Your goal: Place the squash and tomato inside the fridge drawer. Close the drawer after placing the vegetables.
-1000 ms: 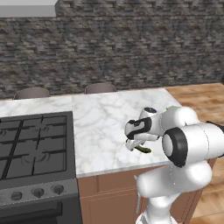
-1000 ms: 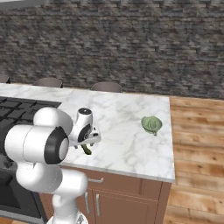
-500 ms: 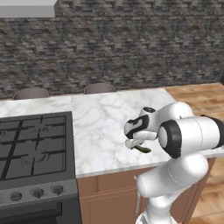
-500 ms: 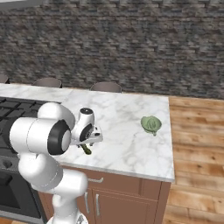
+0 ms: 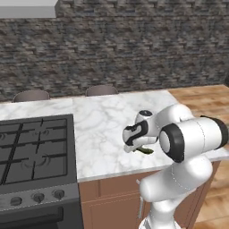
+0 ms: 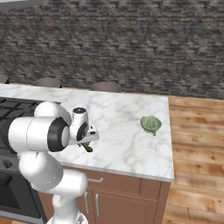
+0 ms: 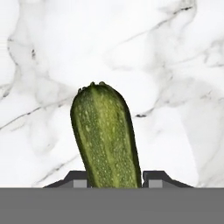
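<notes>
Left base view: the tool (image 5: 137,149) hangs low over the marble surface (image 5: 103,129), near its front edge — the squash (image 5: 144,150) pokes out beneath it.

Right base view: a green vegetable (image 6: 150,124) lies well apart.

Hand view: fingertips (image 7: 78,180) pinch the squash (image 7: 106,136) — closed on it.

The white arm rises from the base, bends at its big dark elbow joint and reaches forward and down, so the hand sits low over the marble. The wrist is turned so that the gripper (image 5: 139,149) points down, close to the surface. In the hand view the two dark fingertips (image 7: 157,177) stand on both sides of the squash (image 7: 106,136), one on each side and very near it. The squash passes between them, and they seem to clamp it. The squash is partly hidden under the hand in the right base view.
</notes>
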Robot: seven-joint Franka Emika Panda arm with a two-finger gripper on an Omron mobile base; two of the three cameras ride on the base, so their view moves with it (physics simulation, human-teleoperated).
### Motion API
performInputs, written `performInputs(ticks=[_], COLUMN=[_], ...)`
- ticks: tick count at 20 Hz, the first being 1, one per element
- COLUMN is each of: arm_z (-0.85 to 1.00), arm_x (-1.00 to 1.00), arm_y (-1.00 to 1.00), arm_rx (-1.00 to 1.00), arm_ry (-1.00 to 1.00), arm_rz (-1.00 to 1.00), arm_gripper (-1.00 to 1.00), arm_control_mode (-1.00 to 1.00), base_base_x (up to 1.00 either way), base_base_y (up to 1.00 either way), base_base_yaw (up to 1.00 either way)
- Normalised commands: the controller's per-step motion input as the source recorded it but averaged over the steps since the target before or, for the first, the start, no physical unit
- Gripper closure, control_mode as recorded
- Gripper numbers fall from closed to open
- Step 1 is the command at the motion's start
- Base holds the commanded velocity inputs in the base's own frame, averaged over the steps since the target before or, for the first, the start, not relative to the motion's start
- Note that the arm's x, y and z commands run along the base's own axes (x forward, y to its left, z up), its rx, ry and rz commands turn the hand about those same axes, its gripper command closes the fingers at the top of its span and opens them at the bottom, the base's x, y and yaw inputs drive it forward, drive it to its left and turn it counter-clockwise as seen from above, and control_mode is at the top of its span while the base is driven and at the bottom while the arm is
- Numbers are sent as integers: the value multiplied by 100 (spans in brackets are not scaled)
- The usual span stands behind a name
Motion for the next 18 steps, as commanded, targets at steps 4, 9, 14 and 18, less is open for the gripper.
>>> performInputs(ticks=[4, 9, 14, 18], arm_z=[20, 80, 98, 87], arm_x=[0, -10, -46, -82], arm_y=[2, -35, -37, -4], arm_rx=[-7, -7, -1, 0], arm_ry=[0, -1, -2, -4], arm_rz=[0, 0, 0, -4], arm_gripper=[100, 100, 100, 100], arm_control_mode=[-100, -100, -100, -100], base_base_x=[0, 0, 0, 0], base_base_y=[0, 0, 0, 0], base_base_yaw=[0, 0, 0, 0])
